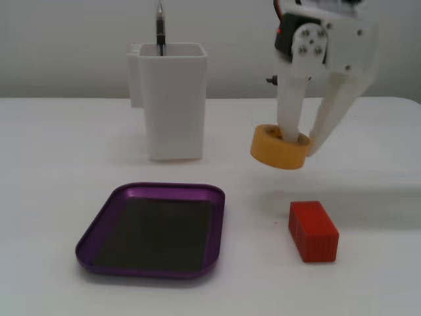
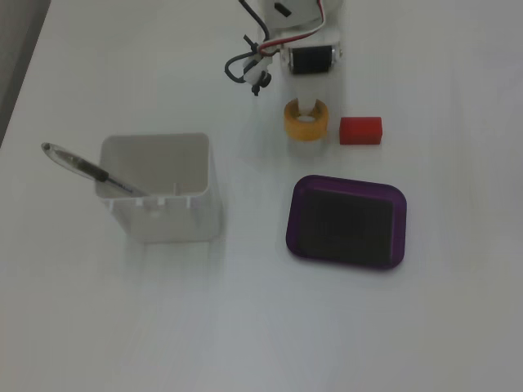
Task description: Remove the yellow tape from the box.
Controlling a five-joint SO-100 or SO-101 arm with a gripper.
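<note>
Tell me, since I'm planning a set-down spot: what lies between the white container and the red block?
In a fixed view, only the yellow tape, held by the gripper, lies between the white container and the red block.

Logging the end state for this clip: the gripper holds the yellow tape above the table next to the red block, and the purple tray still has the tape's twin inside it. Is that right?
Not quite. The purple tray is empty; both fixed views show only its dark bottom. The rest stands: the gripper holds the yellow tape above the table, next to the red block.
</note>
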